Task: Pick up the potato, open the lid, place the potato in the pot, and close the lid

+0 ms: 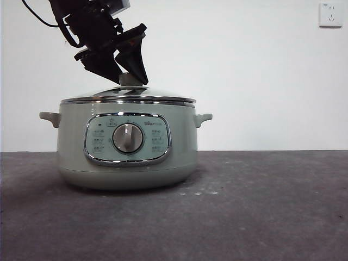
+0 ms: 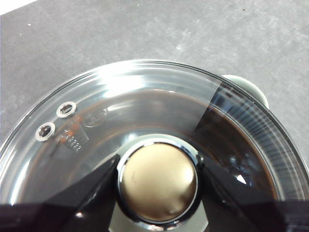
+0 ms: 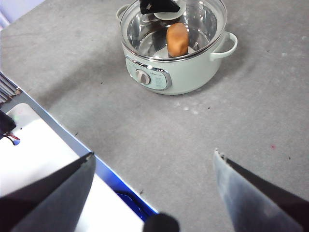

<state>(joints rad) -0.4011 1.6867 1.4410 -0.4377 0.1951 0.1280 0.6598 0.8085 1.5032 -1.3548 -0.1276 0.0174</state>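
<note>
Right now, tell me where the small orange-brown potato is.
The potato sits inside the pale green pot, seen through the glass lid in the right wrist view. The left gripper is at the lid's knob.

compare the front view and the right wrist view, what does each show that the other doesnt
Only the front view shows the wall socket and the pot's dial face-on. Only the right wrist view shows the potato inside the pot, seen through the glass, plus the right gripper open, far from the pot. Both show the pot, the lid on it, and the left gripper at the knob.
</note>
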